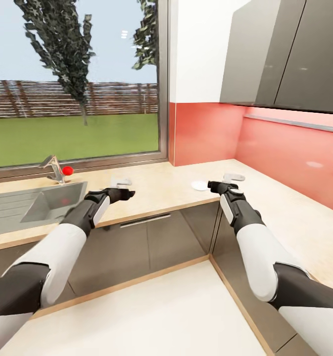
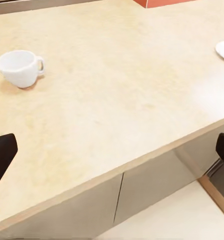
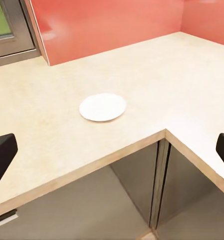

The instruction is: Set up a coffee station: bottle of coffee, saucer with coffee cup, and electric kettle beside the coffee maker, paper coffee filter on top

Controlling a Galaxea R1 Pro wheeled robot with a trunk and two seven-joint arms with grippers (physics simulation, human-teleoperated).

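Both arms reach over the near edge of the L-shaped countertop (image 1: 186, 190) beneath a wide window. The left gripper (image 1: 128, 194) hangs spread and empty, just short of the white cup (image 2: 20, 68), which sits upright on the countertop to the right of the steel sink (image 1: 32, 205). The right gripper (image 1: 212, 186) is likewise released, poised beside the saucer (image 3: 103, 107), which lies flat near the inner corner. Cup and saucer stand well apart, so each arm seems lined up on its own piece, probably to bring the pair together.
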